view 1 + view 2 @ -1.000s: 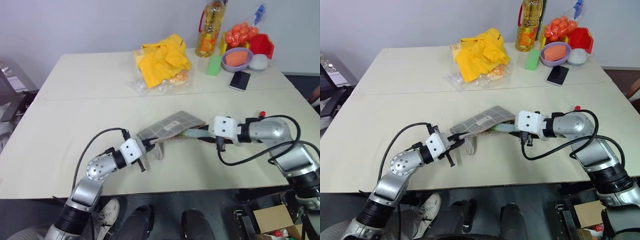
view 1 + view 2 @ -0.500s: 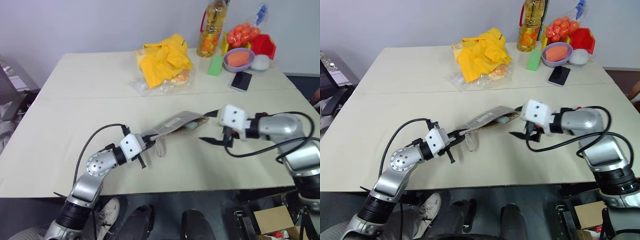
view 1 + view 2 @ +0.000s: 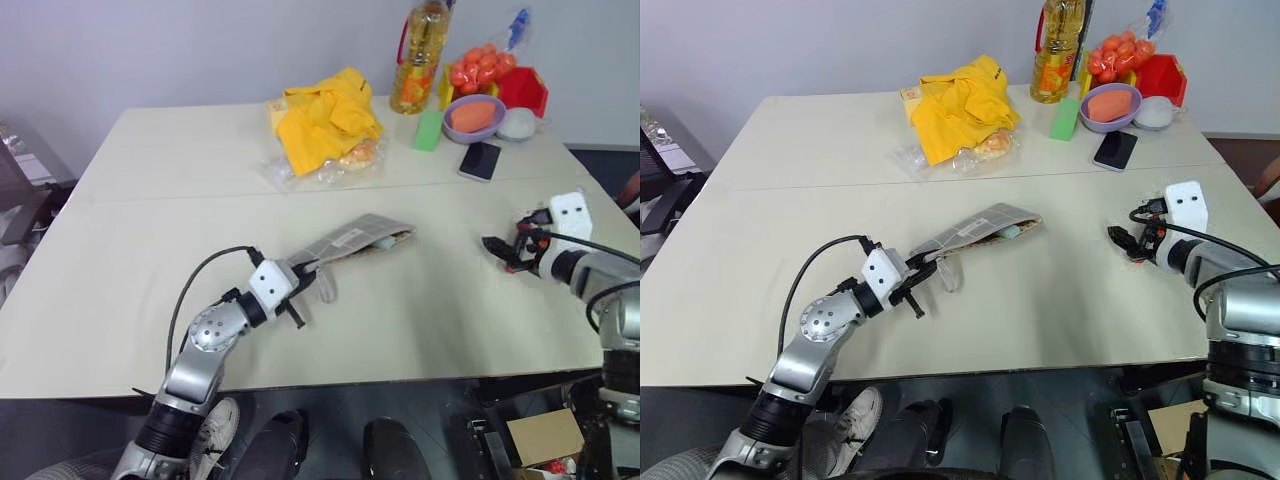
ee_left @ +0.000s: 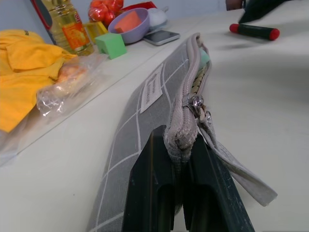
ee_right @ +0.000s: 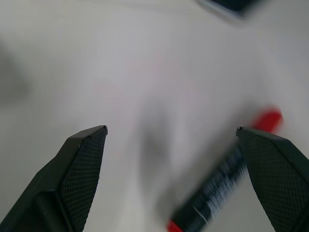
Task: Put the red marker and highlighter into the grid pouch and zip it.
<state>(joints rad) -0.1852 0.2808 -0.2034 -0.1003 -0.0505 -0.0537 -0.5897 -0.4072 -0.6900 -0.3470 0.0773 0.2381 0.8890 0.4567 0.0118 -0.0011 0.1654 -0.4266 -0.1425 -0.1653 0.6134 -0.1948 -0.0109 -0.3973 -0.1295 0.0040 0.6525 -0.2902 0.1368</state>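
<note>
Cream bench carries everything. Far side: yellow cloth heaped on a clear plastic bag, oil bottle, net of orange fruit, red box, purple bowl with an orange block in it, green block, black phone lying flat.

Grid pouch lies mid-bench, tilted up on its long edge, zipper open at the right end. Highlighter sits inside that open end, pale green cap just visible at the mouth. White label on the pouch's side; cord loop hangs at the near-left end.

Left tool clenched on the pouch's near-left corner, pinching the zipper seam beside the zipper pull.

Right tool at the bench's right side, well apart from the pouch, released with fingers spread wide, nothing between them. Red marker lies flat on the bench just beyond its fingertips, blurred in the right wrist view, outside the pouch.
</note>
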